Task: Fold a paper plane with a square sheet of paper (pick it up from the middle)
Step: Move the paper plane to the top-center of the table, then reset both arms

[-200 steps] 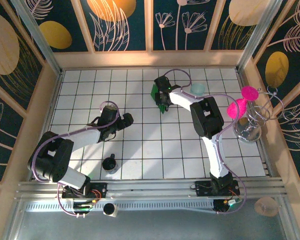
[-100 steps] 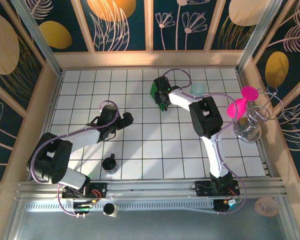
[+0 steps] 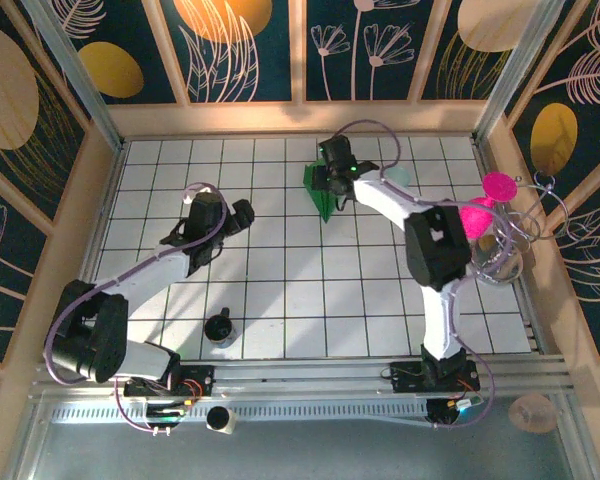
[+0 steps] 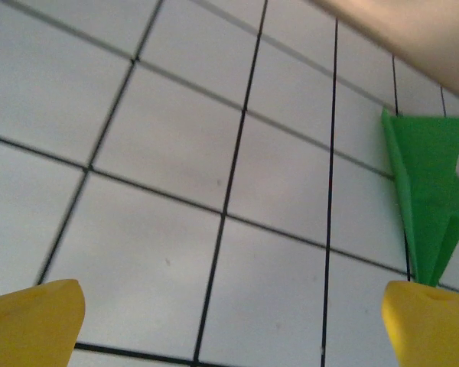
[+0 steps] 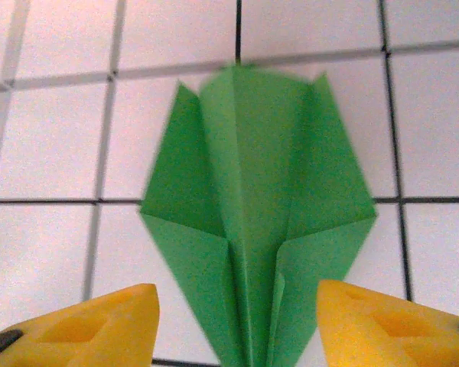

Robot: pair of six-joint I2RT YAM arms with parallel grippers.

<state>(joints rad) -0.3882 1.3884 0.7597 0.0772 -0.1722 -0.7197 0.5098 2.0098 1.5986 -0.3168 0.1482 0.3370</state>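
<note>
- Both arms have reached farther; right hand [image 5: 237,317] hangs released above the plane [image 5: 254,206].
- Left hand [image 4: 231,325] gapes, empty.
- Folding looks finished; next, back away cleanly.

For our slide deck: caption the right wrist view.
Green paper plane flat on the gridded table, right hand open above it.

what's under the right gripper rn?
The paper plane lies on the tiled table, below the right gripper, whose jaws stand open. The tiles beneath the paper are covered, and its narrow end runs off the wrist view's lower edge.
</note>
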